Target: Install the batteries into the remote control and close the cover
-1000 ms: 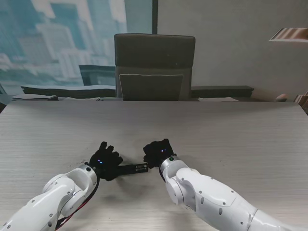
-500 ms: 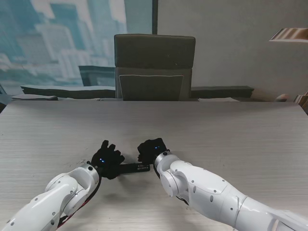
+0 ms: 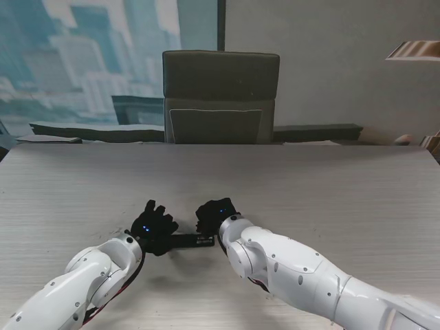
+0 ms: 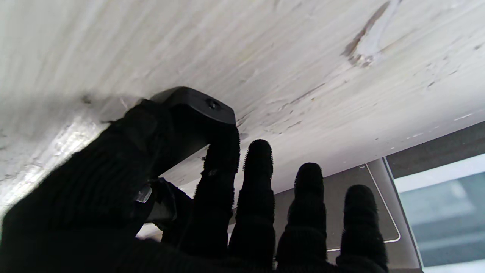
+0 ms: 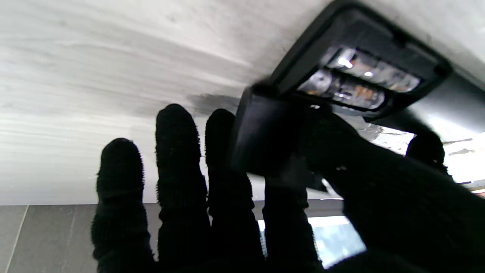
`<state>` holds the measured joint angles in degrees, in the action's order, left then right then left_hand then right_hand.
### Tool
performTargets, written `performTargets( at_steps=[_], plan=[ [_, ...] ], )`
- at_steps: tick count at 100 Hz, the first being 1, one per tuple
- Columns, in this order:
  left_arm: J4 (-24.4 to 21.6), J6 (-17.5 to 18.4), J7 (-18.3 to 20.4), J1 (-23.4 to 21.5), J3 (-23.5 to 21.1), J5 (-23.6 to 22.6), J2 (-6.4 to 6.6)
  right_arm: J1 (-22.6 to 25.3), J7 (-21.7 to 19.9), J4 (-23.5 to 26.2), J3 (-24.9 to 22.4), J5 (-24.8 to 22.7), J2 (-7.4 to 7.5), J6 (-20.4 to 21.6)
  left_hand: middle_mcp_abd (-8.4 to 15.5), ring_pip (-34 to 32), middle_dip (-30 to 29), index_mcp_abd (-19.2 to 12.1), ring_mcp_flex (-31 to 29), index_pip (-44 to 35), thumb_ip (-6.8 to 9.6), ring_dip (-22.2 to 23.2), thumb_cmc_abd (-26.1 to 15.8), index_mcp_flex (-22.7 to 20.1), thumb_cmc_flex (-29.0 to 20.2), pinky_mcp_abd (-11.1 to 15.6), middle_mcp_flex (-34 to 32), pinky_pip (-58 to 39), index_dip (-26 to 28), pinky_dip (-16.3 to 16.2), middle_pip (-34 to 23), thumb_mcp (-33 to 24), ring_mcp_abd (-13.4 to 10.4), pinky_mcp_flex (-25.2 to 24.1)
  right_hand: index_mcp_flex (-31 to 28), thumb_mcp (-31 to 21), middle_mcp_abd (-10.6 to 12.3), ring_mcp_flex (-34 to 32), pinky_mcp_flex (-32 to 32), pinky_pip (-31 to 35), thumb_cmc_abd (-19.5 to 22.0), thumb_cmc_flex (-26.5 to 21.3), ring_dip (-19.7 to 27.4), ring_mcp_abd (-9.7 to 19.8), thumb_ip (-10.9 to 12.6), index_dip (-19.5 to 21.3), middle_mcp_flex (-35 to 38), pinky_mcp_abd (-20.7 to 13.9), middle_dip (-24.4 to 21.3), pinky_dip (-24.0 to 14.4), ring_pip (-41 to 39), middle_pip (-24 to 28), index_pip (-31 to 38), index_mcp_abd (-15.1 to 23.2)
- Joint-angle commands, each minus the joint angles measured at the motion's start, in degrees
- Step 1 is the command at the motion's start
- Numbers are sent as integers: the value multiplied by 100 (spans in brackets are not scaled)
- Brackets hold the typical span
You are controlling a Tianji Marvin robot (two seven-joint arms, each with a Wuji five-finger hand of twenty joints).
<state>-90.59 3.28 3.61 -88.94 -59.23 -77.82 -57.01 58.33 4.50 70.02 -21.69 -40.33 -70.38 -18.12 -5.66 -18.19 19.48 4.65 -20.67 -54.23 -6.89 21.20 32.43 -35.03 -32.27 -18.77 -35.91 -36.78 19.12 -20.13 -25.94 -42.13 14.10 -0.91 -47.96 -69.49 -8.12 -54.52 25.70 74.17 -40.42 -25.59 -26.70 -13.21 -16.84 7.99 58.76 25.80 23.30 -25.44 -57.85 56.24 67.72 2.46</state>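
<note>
The black remote [image 3: 193, 240] lies on the table between my two hands. My left hand [image 3: 152, 228] grips its left end; in the left wrist view the thumb and index finger [image 4: 221, 167] pinch the remote's end [image 4: 199, 104]. My right hand [image 3: 214, 216] is over the right end. The right wrist view shows the remote [image 5: 363, 34] with its battery bay uncovered and two batteries [image 5: 352, 83] lying inside. The black cover [image 5: 265, 138] is pinched between my right hand's [image 5: 212, 197] thumb and index finger, its edge against the end of the bay.
The pale wood-grain table [image 3: 330, 192] stretches wide to both sides and away from me. A dark office chair [image 3: 220, 96] stands behind the far edge, with a low ledge and window behind it.
My right hand has shifted left, from beside the remote's right end to over it. The left hand and remote have stayed put.
</note>
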Motion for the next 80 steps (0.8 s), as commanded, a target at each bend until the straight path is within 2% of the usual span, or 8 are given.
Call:
performTargets(
  at_steps=[1,18,31,64,80],
  plan=[
    [95,-28,148,-45,42,-10,1,60,-113,38,22,6,9,8,65,5,53,-1000,-28,-606,340,-62,-240,-509,-757,-80,66,-72,279,97,0,-416,-32,-35,60,102,-145,148,-105,-67,-132,451,-64,19,25,124,-175,49,142,42,61,-26,-527,-209],
    [91,-35,146,-55,35,-20,1,72,-132,70,1,10,22,1,56,4,53,-988,-28,-608,341,-62,-226,-516,-763,-80,62,-72,272,98,-6,-424,-30,-35,62,120,-178,239,-177,-126,-122,680,-93,13,320,458,-294,67,162,55,109,-36,-852,-326],
    [92,-32,146,-55,36,-15,1,92,-150,106,-32,7,40,2,63,4,52,-990,-27,-613,338,-62,-229,-519,-763,-80,62,-73,272,99,-5,-426,-28,-35,70,119,-183,268,-199,-143,-136,703,-100,5,389,553,-316,67,166,61,119,-37,-908,-358],
    [81,-21,158,-67,22,-19,2,240,-136,308,-179,-110,130,-9,67,1,49,-968,-30,-614,338,-63,-222,-533,-764,-79,63,-75,265,98,-5,-435,-29,-33,108,39,-174,225,-183,-142,-228,455,-111,20,146,503,-277,74,174,61,107,-19,-809,-341],
    [73,-19,154,-70,20,-30,2,345,-126,455,-264,-210,188,8,64,2,50,-955,-26,-616,337,-63,-227,-534,-757,-82,56,-77,263,98,-9,-435,-26,-30,103,31,-171,209,-177,-141,-228,435,-110,9,115,448,-260,79,171,60,106,-21,-765,-326]
  ],
)
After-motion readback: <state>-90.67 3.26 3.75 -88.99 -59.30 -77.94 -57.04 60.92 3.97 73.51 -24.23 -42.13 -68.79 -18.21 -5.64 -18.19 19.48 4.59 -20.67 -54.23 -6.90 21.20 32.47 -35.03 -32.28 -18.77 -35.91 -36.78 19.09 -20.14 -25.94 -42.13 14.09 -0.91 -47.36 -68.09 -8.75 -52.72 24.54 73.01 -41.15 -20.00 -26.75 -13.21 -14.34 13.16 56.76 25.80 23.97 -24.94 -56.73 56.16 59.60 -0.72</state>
